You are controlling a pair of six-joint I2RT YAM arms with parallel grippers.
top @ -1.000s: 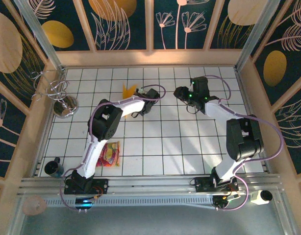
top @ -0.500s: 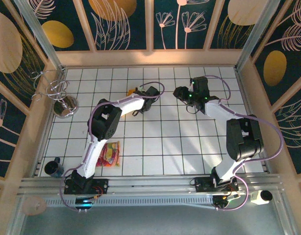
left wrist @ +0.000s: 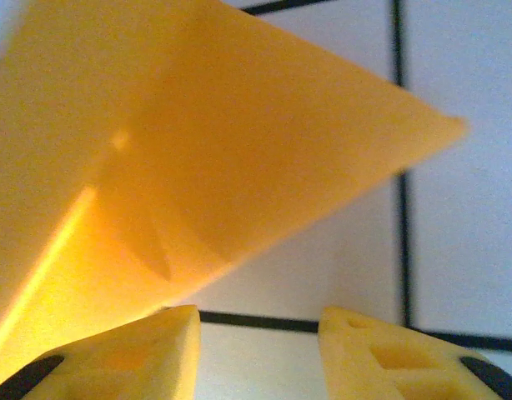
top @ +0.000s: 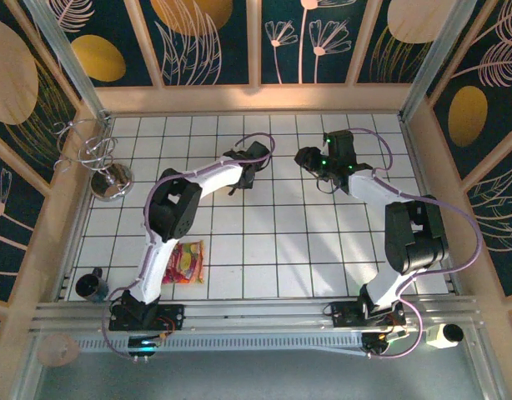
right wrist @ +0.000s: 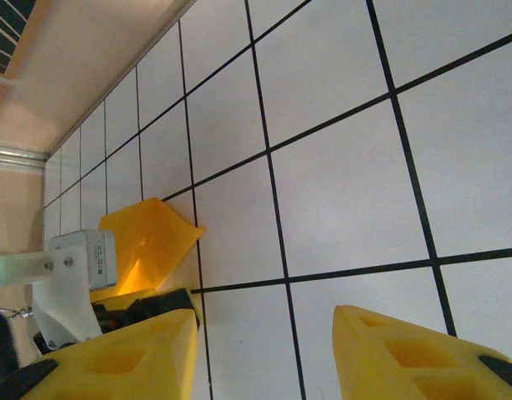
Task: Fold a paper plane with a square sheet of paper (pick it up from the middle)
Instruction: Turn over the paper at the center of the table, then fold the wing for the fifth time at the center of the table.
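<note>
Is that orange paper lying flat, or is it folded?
Folded: the orange paper tapers to a sharp point and shows a crease line across it, not a spread square.

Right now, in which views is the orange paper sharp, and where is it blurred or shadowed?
Left wrist view: the folded orange-yellow paper is close and out of focus, edges soft, with a darker shadow across its middle. Right wrist view: the same paper is small but crisp-edged, tile lines sharp. Top external view: pale light patches lie on the tiled table.

tiled table (top: 281, 242), folded paper (right wrist: 148, 237), snack packet (top: 188, 262)
</note>
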